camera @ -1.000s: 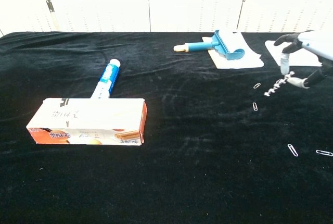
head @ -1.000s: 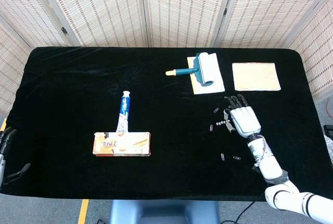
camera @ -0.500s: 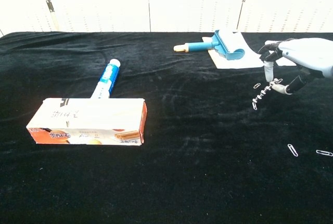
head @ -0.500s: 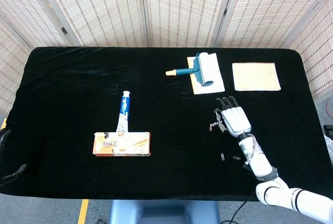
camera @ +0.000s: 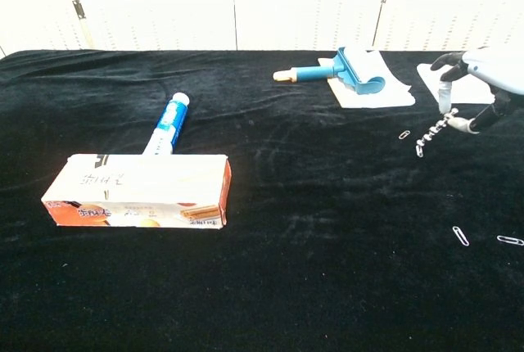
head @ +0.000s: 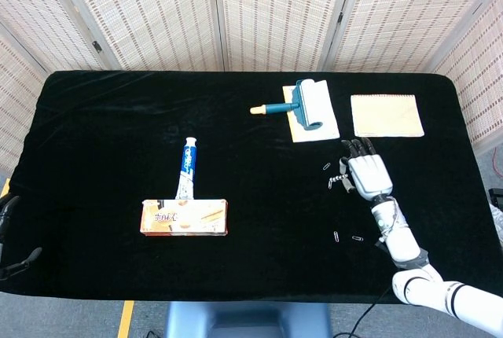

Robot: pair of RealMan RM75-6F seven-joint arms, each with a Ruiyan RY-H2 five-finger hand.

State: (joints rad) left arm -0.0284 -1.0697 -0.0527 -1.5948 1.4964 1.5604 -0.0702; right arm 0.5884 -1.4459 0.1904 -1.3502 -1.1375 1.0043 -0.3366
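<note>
My right hand hovers over the right part of the black table, palm down. It pinches the top of a short knobbly chain with a paper clip at its lower end, which hangs slanting down to the left in the chest view. The right hand shows there at the right edge. One loose paper clip lies just left of the chain. Two more paper clips lie nearer the front edge. Only a sliver of my left hand shows at the far left edge, fingers and thumb apart, holding nothing.
A blue lint roller rests on a white sheet at the back, beside a beige notepad. A blue toothpaste tube lies left of centre, with a biscuit box just in front of it.
The right hand swung left with the chain down to a loose clip, then back right and up. That clip no longer lies on the cloth. The left hand has barely moved.
</note>
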